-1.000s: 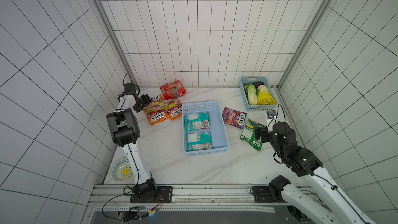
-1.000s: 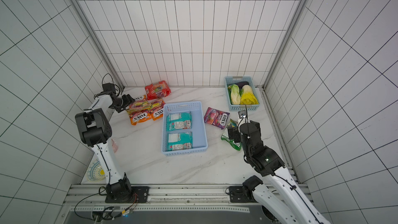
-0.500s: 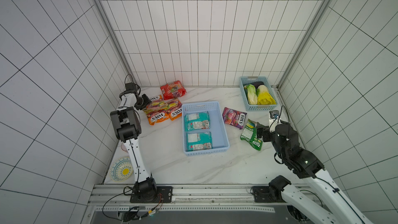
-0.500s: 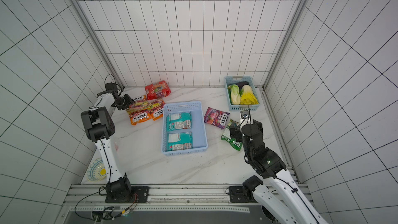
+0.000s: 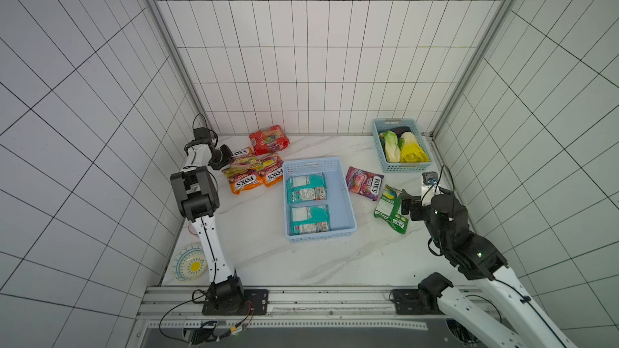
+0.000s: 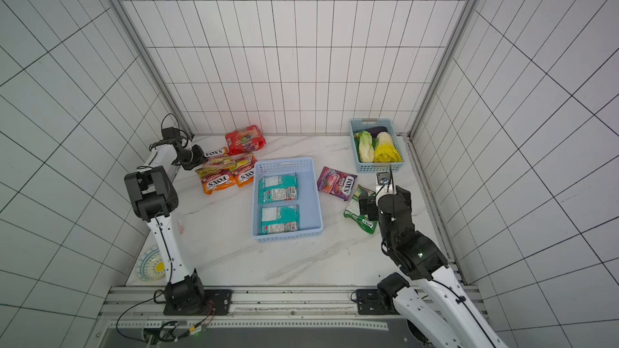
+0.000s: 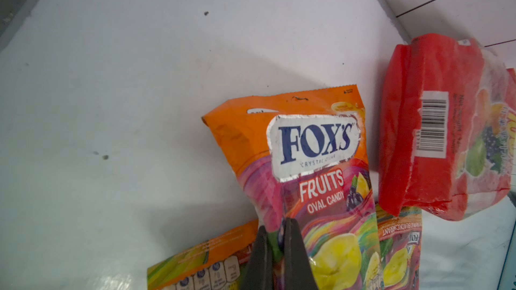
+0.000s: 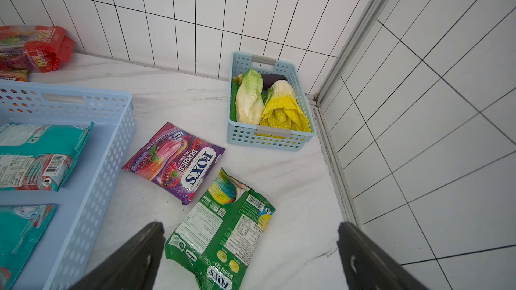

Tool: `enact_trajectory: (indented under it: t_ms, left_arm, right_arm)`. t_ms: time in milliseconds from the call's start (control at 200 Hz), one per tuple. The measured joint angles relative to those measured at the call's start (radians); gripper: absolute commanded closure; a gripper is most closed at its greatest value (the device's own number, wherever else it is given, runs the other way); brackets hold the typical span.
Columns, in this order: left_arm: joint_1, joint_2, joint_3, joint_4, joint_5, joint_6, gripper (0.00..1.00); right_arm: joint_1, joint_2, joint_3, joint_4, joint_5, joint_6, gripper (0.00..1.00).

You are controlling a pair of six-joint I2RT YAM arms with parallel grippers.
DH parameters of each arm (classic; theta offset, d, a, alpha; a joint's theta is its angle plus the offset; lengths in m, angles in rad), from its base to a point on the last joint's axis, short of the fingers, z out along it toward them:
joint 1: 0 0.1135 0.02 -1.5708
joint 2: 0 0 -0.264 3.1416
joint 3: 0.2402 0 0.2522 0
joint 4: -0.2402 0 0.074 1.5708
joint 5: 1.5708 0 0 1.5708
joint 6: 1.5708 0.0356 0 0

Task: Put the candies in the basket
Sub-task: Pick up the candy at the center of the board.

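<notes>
Nearest the rail, a patterned plate (image 5: 189, 263) lies at the table's left edge. At table centre stands the shallow pale blue basket (image 5: 321, 233). It holds two teal bags (image 5: 310, 219) laid flat, one behind the other, and the strip along its right wall is bare.

The right arm rises from its base on the rail, bends at the elbow and slopes down to the right of the basket. The right gripper (image 8: 250, 225) hangs high over the green bag (image 5: 390, 209), fingers (image 8: 139, 252) spread wide to either side of it and gripping nothing. They do not touch the bag. Just beyond, the purple bag (image 5: 365, 183) lies on the marble beside the basket's far right corner.

The left arm stands upright from the rail, folds at a high elbow and stretches its forearm toward the far left corner. The left gripper (image 7: 279, 246) has its fingers (image 7: 262, 260) pressed together, pinching the edge of the orange FOX'S bag (image 7: 315, 163). That bag overlaps two other orange bags (image 5: 243, 180) left of the basket. Behind these, the red bag (image 5: 269, 138) rests by the back wall.

In the far right corner, the smaller blue basket (image 5: 402, 167) contains a green leafy vegetable (image 5: 390, 145), a yellow one (image 5: 412, 150) and a dark item (image 5: 398, 129) behind them.
</notes>
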Motion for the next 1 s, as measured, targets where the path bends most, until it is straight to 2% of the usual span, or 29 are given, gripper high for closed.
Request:
enact_trajectory:
  t_ms: [365,735,999]
  left_arm:
    - [-0.093,-0.206,-0.024,-0.007,-0.079,0.167,1.0]
    - [-0.196,-0.399,-0.06,-0.022,-0.096,0.429,1.0]
    - [-0.381,-0.558,-0.099,-0.072,-0.135,0.703,1.0]
  right_arm:
    - [0.0,-0.014,-0.002,-0.001,-0.001,-0.006,0.01]
    - [0.0,-0.054,-0.008,-0.002,-0.012,-0.019,0.01]
    - [0.0,-0.06,-0.015,-0.002,-0.021,-0.023,0.01]
